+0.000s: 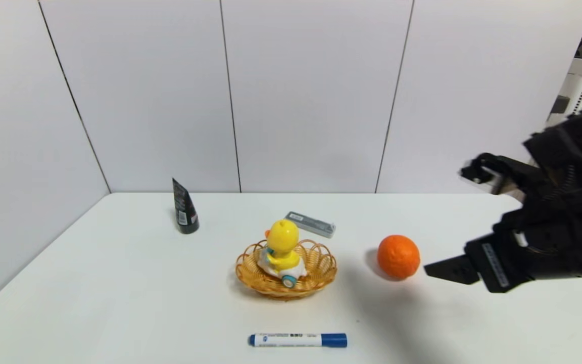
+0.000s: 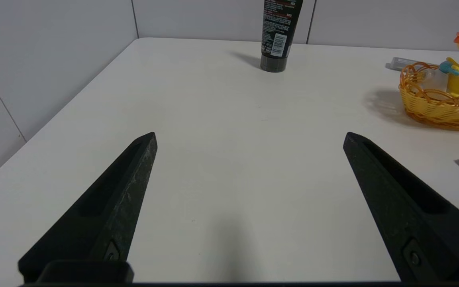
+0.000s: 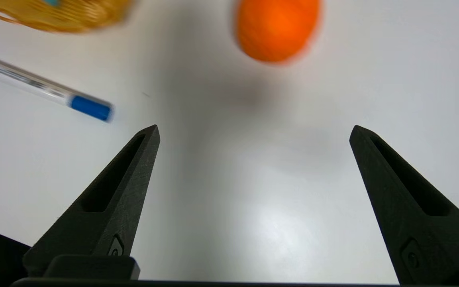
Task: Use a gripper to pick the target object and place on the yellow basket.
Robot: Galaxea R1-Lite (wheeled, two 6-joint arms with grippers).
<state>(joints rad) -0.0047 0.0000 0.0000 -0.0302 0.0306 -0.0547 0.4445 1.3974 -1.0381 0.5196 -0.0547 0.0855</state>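
We find the duck [image 1: 282, 247] already sitting in the yellow basket [image 1: 321, 275]. Our right gripper [image 3: 253, 131], fingers spread and empty, hangs at the basket's 3 o'clock beyond the orange [image 1: 398, 256]; retreat looks next.

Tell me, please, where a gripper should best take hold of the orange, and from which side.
Probably across the orange's widest middle, coming from above: it is a smooth ball, lying free on the table, so a lower or off-centre pinch could slip. The open right gripper is nearest.

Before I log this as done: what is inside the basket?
The duck sits inside the basket, upright, nothing gripping it. Its body covers much of the basket floor, so anything under it cannot be seen. The right gripper is beside the orange.
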